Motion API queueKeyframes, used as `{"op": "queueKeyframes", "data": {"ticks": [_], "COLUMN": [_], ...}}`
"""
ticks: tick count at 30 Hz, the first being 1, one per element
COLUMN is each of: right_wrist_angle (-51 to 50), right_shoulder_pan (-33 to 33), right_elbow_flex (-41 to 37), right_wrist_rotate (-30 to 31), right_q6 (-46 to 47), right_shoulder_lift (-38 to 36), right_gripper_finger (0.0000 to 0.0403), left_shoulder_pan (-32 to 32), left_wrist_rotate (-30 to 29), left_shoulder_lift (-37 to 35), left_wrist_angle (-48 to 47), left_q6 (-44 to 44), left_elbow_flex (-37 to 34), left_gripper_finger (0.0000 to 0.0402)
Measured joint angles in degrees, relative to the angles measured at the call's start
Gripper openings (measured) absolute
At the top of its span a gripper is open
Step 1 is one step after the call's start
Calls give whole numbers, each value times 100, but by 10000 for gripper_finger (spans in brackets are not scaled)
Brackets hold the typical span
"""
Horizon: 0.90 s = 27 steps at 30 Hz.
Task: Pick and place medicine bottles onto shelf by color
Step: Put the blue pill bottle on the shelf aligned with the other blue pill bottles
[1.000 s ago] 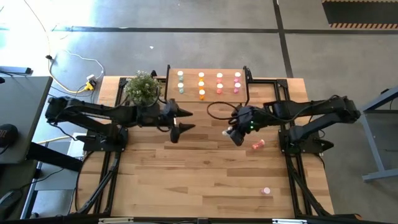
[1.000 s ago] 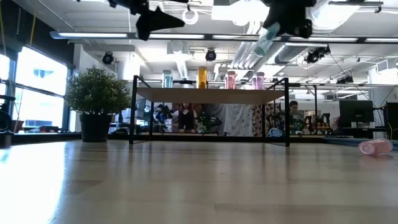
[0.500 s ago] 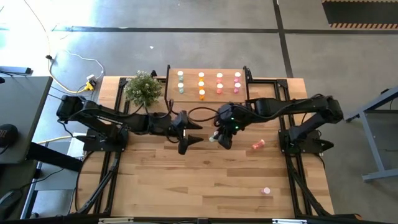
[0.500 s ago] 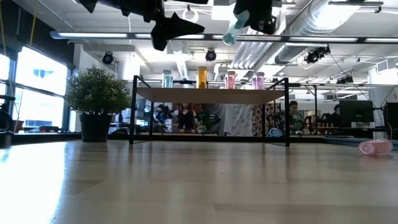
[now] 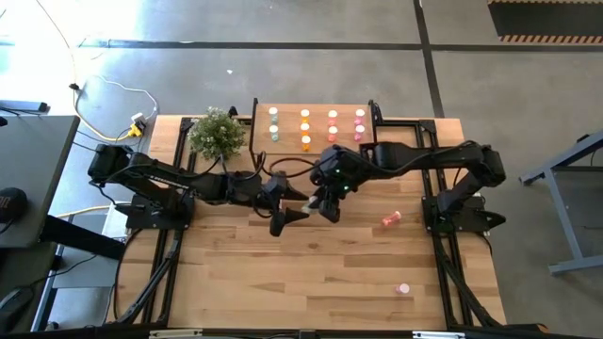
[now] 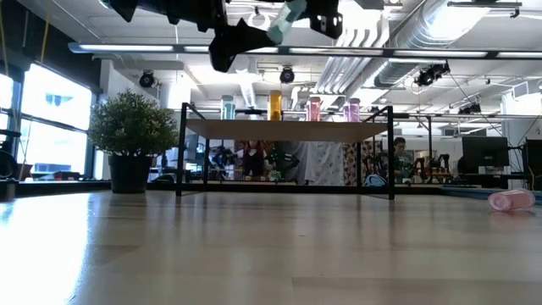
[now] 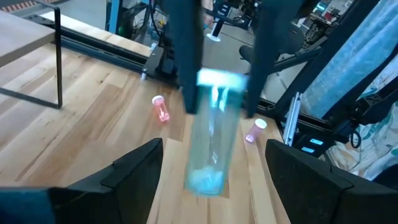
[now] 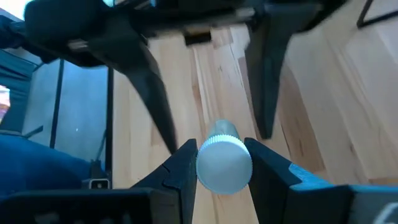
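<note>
The right gripper [image 5: 325,202] has carried its clamped green bottle [image 7: 212,138] leftward, between the left gripper's [image 5: 290,209] spread jaws.

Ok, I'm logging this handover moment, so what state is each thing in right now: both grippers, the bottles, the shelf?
Right gripper: shut on the pale green white-capped bottle, held in the air.
Left gripper: open, fingers either side of that bottle, not closed on it.
Small light-wood shelf on black legs: upright, bottles standing on it in colour columns.
Pink bottle: lying on its side on the tabletop.
Second pink bottle: on the tabletop, nearer the front edge.
</note>
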Motion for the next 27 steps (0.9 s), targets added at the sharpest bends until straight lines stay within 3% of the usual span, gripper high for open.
{"op": "queueKeyframes", "data": {"ticks": [9,27], "right_wrist_angle": [-2,-8], "right_shoulder_pan": [3,3], "right_elbow_flex": [172,172], "right_wrist_rotate": [-131,-100], "right_q6": [39,153], "right_shoulder_lift": [5,7], "right_gripper_finger": [103,103], "left_shoulder_pan": [26,28], "left_wrist_rotate": [-26,89], "left_shoulder_lift": [-2,-4], "left_wrist_angle": [105,238], "left_q6": [-125,59], "left_elbow_flex": [0,0], "left_gripper_finger": [268,163]}}
